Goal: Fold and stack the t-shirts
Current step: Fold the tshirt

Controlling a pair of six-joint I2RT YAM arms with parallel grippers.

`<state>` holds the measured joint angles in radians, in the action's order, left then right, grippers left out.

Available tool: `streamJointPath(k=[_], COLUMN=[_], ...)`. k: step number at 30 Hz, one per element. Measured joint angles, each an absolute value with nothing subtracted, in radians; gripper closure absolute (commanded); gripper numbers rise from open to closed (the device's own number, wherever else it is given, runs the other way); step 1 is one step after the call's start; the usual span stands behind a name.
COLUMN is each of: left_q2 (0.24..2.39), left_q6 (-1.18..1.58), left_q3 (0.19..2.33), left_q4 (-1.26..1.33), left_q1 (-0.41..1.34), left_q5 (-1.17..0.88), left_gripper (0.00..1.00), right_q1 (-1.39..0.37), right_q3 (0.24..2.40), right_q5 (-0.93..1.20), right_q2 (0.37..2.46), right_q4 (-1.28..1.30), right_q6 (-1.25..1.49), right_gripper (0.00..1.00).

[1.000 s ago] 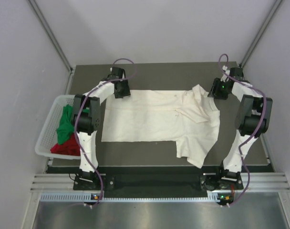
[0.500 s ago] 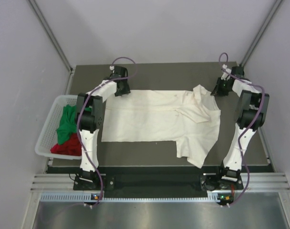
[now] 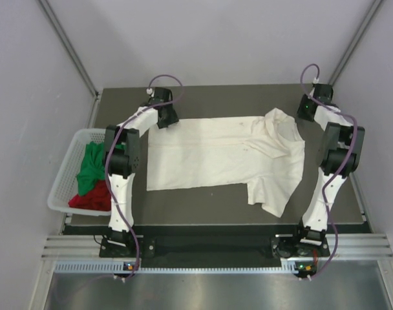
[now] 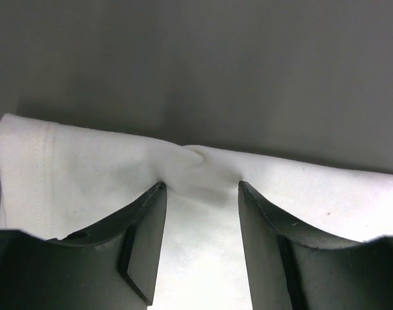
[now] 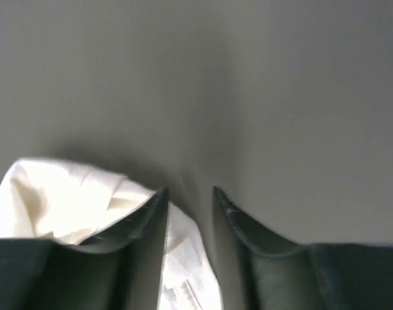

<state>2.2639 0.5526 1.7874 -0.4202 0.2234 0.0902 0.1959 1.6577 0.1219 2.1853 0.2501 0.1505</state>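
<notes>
Cream-white t-shirt [image 3: 225, 155] dragged farther, rightward.

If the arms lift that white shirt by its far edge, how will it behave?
Probably floppy: the shirt bunches between the left end effector fingers. It likely drapes and sags, since its sleeve already lies crumpled. Seemingly light, thin cloth.

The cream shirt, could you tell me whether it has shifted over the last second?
Yes. The cream shirt slid right, away from the basket.

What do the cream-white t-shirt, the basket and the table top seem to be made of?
Cream-white t-shirt: soft matte knit cloth, likely cotton; it wrinkles, and a stitched hem shows in the left wrist view.
Basket: white, with openwork mesh walls, probably rigid plastic.
Table top: dark grey and matte, with no glare; material unclear.
</notes>
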Motion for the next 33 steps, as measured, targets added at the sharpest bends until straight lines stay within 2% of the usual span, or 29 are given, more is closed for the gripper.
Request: streamJointPath(k=[1, 2, 6, 10, 17, 28, 33], left_q2=[2.264, 2.264, 2.264, 2.264, 2.263, 2.260, 2.256], left_q6=[0.553, 0.554, 0.557, 0.563, 0.567, 0.579, 0.587], left_q3=[1.788, 1.788, 1.788, 1.788, 1.784, 1.772, 1.760], left_q4=[-0.420, -0.420, -0.419, -0.418, -0.410, -0.396, -0.383], left_q1=[0.223, 0.223, 0.221, 0.219, 0.218, 0.216, 0.215], left_q5=[0.086, 0.082, 0.067, 0.051, 0.036, 0.034, 0.033], left_gripper=[0.47, 0.47, 0.47, 0.46, 0.46, 0.46, 0.46], right_q1=[0.192, 0.189, 0.140, 0.024, -0.198, -0.284, -0.284], right_q3=[1.665, 1.667, 1.670, 1.685, 1.710, 1.777, 1.809], right_q5=[0.081, 0.044, -0.123, -0.236, -0.286, -0.508, -0.538], right_q2=[2.181, 2.174, 2.111, 2.050, 2.044, 2.207, 2.275], right_q4=[0.251, 0.253, 0.289, 0.286, 0.262, 0.257, 0.274], right_q6=[0.156, 0.160, 0.160, 0.121, 0.000, -0.193, -0.228], right_gripper=[0.55, 0.53, 0.52, 0.54, 0.60, 0.59, 0.57])
